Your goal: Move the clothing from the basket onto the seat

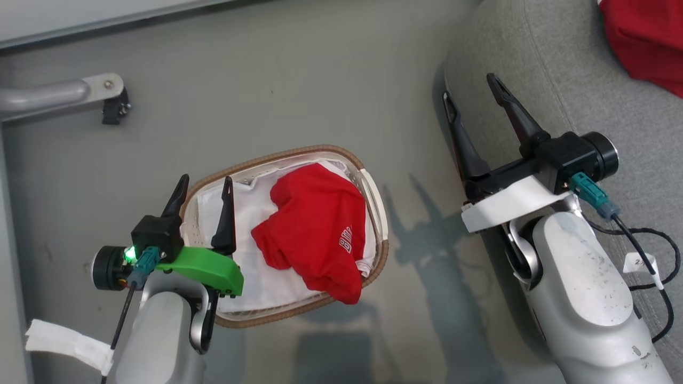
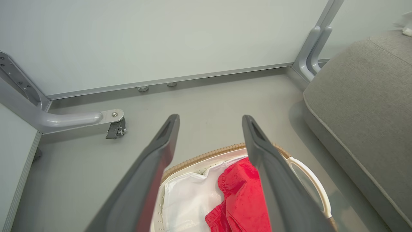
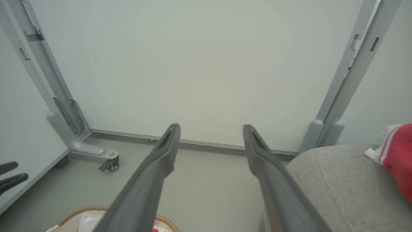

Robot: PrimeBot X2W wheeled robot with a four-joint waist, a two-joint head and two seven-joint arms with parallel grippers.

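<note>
- Two pieces of red clothing are in sight. One red garment (image 1: 315,229) lies crumpled inside the basket (image 1: 299,152), filling its right half. White printed lettering faces up near the basket's right wall.
- The near end of that garment hangs over the basket's brown woven rim on the side closest to the robot. A bit of white striped trim shows just beside it.
- Under the garment, a white liner sheet (image 1: 240,213) covers the rest of the basket's inside and is bare across the left half.
- The left gripper (image 1: 206,181) hovers over the basket's left end with its two dark fingers spread apart. One finger is above the rim and the other above the liner. How high it hangs over the basket cannot be told.
- The basket stands on a grey floor (image 1: 267,80).
- The right gripper (image 1: 468,88) is well to the right of the basket, at the rounded edge of the grey seat (image 1: 560,69), with its fingers wide apart.
- The second red garment (image 1: 648,37) lies on the seat, far to the right of the basket and beyond it. It is cut off by the picture's edge, and the right wrist view shows its white striped trim.
- Beyond the basket to the left, a grey metal castor foot (image 1: 109,101) rests on the floor below a pale wall panel (image 2: 161,38).
</note>
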